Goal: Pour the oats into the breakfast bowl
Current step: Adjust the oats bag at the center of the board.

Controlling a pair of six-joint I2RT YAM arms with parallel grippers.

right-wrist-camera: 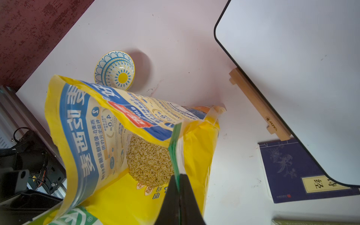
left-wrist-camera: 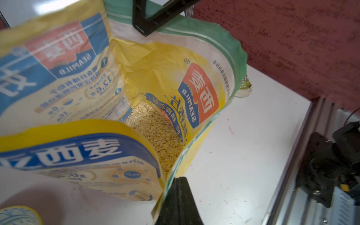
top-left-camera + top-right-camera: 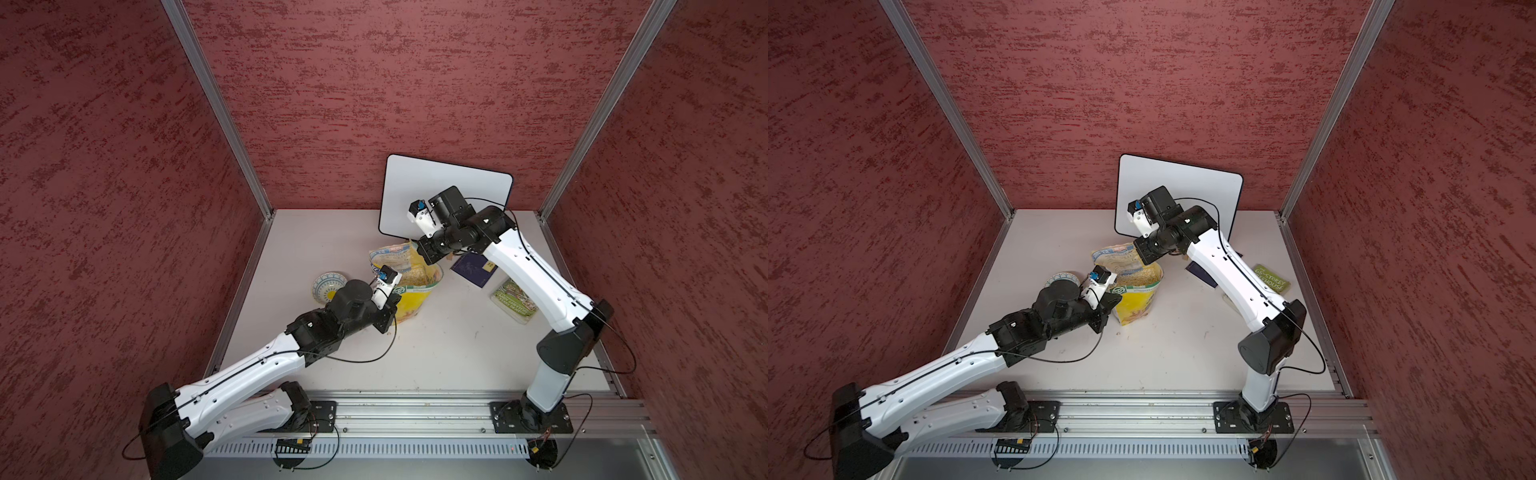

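Observation:
The yellow SEAMILD pouch (image 3: 409,305) (image 3: 1133,303) stands upright mid-table with its mouth pulled wide. Pale oats (image 2: 153,132) (image 1: 150,163) lie deep inside it. My left gripper (image 2: 180,180) (image 3: 390,313) is shut on the pouch's green-white top edge at the near side. On the opposite, far side of the rim, my right gripper (image 1: 178,176) (image 3: 428,255) is shut on the same edge. The breakfast bowl (image 1: 115,71) (image 3: 328,284), pale with a yellow flower centre and blue-green rim, sits upright and apart on the table left of the pouch. My left wrist partly hides the bowl in both top views.
A white board (image 3: 446,191) with a black rim leans against the back wall on a wooden stand (image 1: 259,105). A navy book (image 3: 473,270) (image 1: 303,171) and a green book (image 3: 513,305) lie right of the pouch, under my right arm. Red walls close in three sides.

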